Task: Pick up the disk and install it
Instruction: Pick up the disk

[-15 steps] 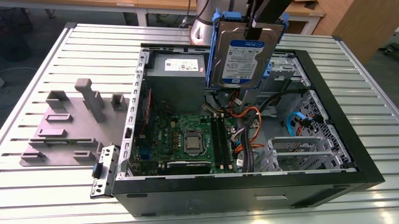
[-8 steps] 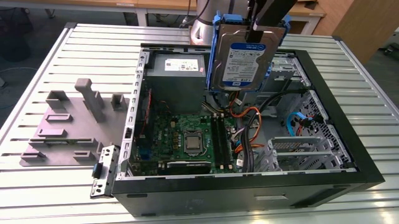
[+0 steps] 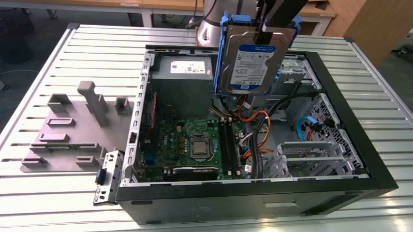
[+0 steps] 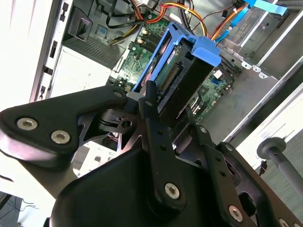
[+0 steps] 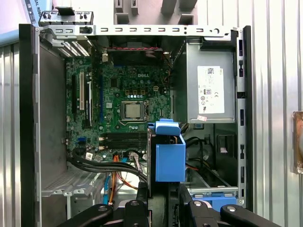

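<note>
Closest in the second wrist view, the claw (image 4: 173, 113) is clamped on the disk (image 4: 177, 82). Its black fingers (image 4: 150, 101) press the two broad faces at one end, so the drive hangs on edge with the blue carrier tabs close to the grip. That hold probably suits feeding it edge-first into a bay. In the exterior view the disk (image 3: 248, 63) is upright, label outward, raised over the open computer case (image 3: 258, 198) and apart from everything inside. Under its lower edge lie the cables (image 3: 255, 121), with the motherboard (image 3: 193, 140) beyond them. The power supply (image 3: 184, 72) is just beside the disk on the exterior view's left, and the metal drive cage (image 3: 310, 154) is toward the right. The open side gives free access from above, though cables crowd the gap and the case's black rim bounds any sideways move. Farther off, the slatted surface (image 3: 58, 203) carries a grey fixture (image 3: 71, 130), well apart.
</note>
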Controlling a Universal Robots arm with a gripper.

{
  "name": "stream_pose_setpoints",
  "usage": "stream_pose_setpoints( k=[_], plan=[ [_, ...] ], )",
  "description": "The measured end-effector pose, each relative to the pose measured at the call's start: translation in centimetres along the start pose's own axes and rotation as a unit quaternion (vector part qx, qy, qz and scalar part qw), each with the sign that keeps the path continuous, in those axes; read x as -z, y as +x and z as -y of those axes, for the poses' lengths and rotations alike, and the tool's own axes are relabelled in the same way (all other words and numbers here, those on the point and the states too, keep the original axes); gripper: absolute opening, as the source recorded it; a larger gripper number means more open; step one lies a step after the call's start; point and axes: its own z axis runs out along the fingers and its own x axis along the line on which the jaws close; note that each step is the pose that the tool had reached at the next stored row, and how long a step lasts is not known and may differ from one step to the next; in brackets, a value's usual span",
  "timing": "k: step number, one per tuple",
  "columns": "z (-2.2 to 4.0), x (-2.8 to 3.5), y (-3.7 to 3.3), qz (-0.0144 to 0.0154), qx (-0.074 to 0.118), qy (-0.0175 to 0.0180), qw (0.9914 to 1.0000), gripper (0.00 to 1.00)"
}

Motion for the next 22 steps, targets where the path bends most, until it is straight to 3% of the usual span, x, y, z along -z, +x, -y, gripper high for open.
stream_pose_setpoints(
  k=[22],
  plan=[
    [0.02, 0.02, 0.61, 0.0, 0.0, 0.0, 1.0, 0.35]
  ],
)
